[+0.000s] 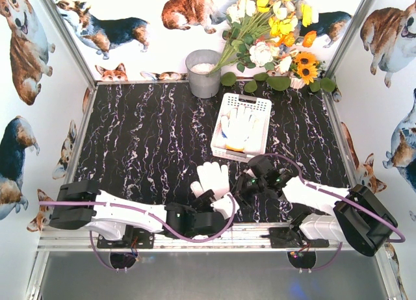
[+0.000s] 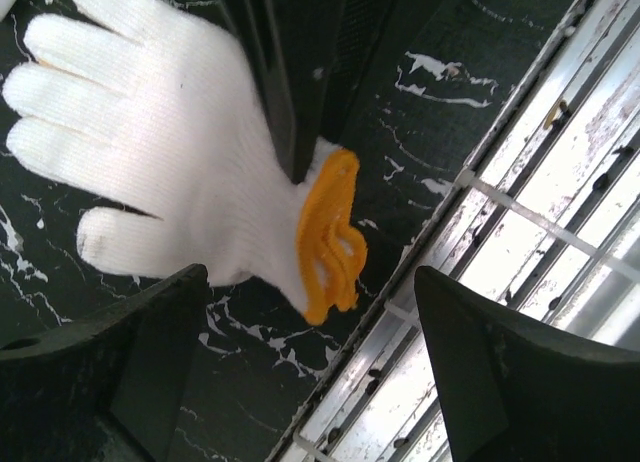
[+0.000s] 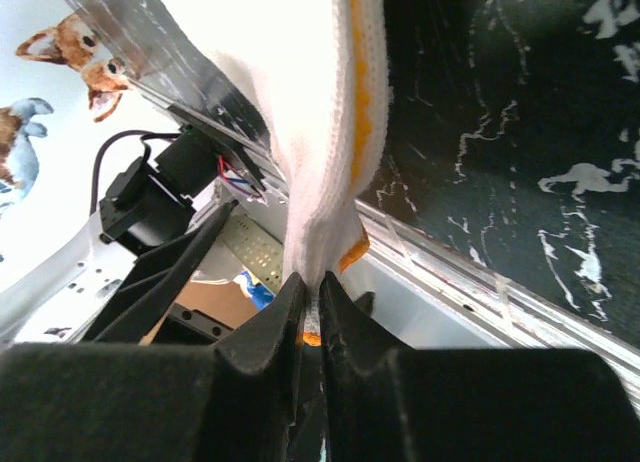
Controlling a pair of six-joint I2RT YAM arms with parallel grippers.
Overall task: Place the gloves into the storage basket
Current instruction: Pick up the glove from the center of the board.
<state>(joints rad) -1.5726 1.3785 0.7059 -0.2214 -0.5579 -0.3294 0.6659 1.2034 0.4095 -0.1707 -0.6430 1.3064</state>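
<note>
- The table [image 1: 143, 150] is black with white marble veins, and the walls [image 1: 26, 47] around it are printed with corgi dogs.
- At 12 o'clock on the far edge stands a grey bucket [image 1: 203, 73]. A bunch of flowers [image 1: 273, 27] leans over the corner at 1 o'clock.
- The storage basket [image 1: 247, 100] stands at about 1 o'clock from the table's centre, just in front of the flowers. Gloves [image 1: 239, 128] lie inside it, a white one on top with some yellow under its near end.
- One white glove [image 2: 170, 142] is held up by its cuff at 6 o'clock, close to the near edge, with its fingers pointing to the far side. It is outside the basket.
- Its orange cuff [image 2: 330, 232] is turned toward the metal rail.
- The right gripper [image 3: 312, 282] has its fingers pressed together and pinches the fabric at the cuff of this glove.
- The left gripper [image 2: 310, 312] is spread wide just beside the cuff, at the 6 o'clock side, and holds nothing.
</note>
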